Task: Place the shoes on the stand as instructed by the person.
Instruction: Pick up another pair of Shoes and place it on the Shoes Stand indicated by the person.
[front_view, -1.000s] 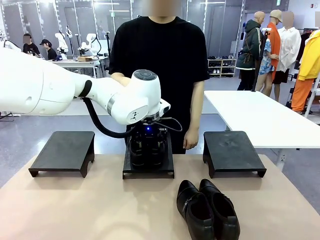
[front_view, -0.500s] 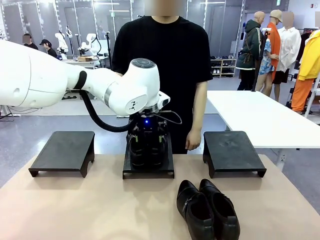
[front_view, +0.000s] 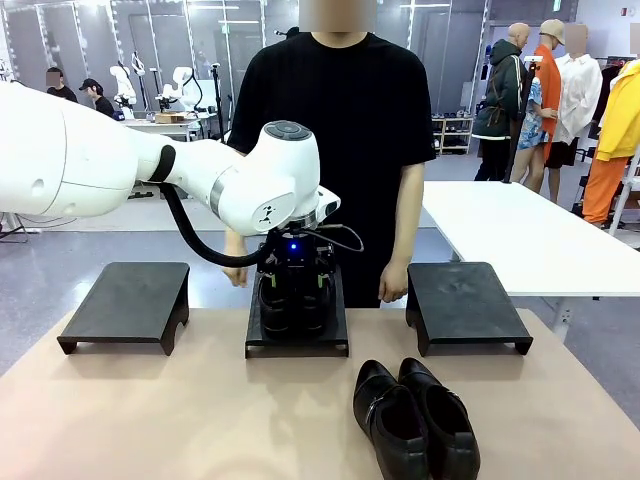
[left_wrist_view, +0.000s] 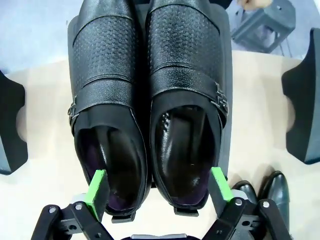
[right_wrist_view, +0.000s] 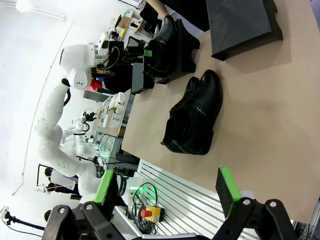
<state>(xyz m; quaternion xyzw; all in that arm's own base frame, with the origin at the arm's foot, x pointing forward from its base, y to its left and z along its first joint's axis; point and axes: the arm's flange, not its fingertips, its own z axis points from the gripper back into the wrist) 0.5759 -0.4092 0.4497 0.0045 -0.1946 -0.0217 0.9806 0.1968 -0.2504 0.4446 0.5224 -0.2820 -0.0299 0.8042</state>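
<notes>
While three black stands line the tan desk (front_view: 180, 420), two pairs of shoes make four; one pair (left_wrist_view: 150, 75) sits on the middle stand (front_view: 297, 346), second pair (front_view: 415, 420) lies on the desk nearer the robot; left pincer (left_wrist_view: 157, 178) spread wide at the first pair's heels, gripping nothing; right pincer (right_wrist_view: 166, 183) wide open, empty; person (front_view: 335, 130) stands behind; workshop room, white table (front_view: 520, 230) beyond.

Bright, even light, soft sheen on the shoes (left_wrist_view: 185, 65).
</notes>
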